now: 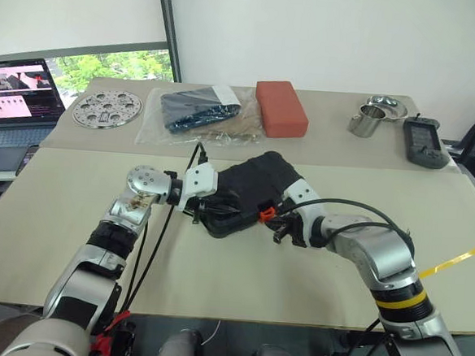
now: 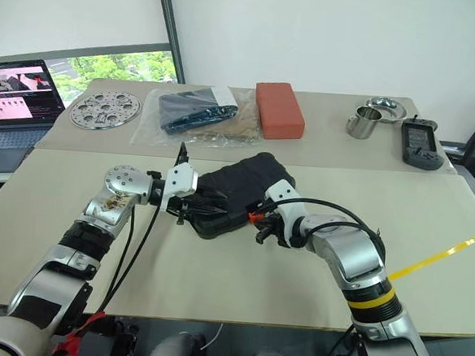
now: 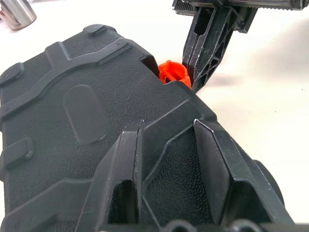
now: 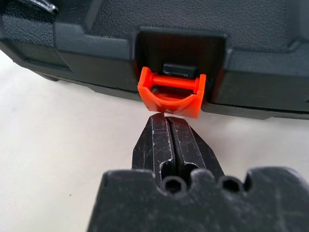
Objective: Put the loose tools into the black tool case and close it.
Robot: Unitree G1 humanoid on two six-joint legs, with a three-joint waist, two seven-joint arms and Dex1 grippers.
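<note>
Shown closed, finger against finger, the right gripper (image 4: 166,126) points its joined tips at the underside of the orange latch (image 4: 170,93), which hangs unfastened from its recess in the front wall of the black tool case (image 1: 249,191). Pressed together, the fingers act as a single pusher, apparently to swing the latch up and snap it home. The left gripper (image 3: 169,145) lies across the ribbed lid from the opposite side, fingers parted and resting on the shell, seemingly to steady the case against that push; whether it truly clamps an edge cannot be told. The lid is down, and no loose tools lie on the table (image 1: 70,240), so latching appears to be the step left. Bare tabletop lies in front of the case and to either side; behind it a clear bag (image 1: 193,110) and a red-orange block (image 1: 281,108) stand well apart.
</note>
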